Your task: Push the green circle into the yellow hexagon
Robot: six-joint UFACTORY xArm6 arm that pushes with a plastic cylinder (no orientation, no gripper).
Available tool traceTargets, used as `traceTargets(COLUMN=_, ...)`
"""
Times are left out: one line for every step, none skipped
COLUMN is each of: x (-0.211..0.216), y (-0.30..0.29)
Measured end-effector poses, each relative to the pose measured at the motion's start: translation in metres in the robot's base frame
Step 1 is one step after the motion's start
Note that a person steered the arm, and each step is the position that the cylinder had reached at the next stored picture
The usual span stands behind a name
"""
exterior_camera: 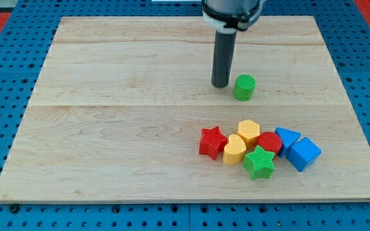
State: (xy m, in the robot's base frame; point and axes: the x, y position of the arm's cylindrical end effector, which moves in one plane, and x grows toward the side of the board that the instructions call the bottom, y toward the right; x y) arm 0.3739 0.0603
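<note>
The green circle [244, 87] is a small green cylinder standing alone on the wooden board, right of centre. My tip [221, 85] is just to its left, very close, with a thin gap. The yellow hexagon [248, 131] lies below the green circle, at the top of a cluster of blocks toward the view's bottom right. The green circle and the yellow hexagon are apart.
The cluster also holds a red star [212, 142], a yellow heart [234, 150], a green star [259, 162], a red circle [270, 142] and two blue blocks [287, 139] [304, 154]. The wooden board [108, 128] lies on a blue pegboard.
</note>
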Motion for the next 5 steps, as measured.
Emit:
traceTargets(x=-0.018, y=0.049)
traceTargets(x=0.05, y=0.059)
traceTargets(x=0.047, y=0.07)
traceTargets(x=0.031, y=0.071)
traceTargets(x=0.049, y=0.053)
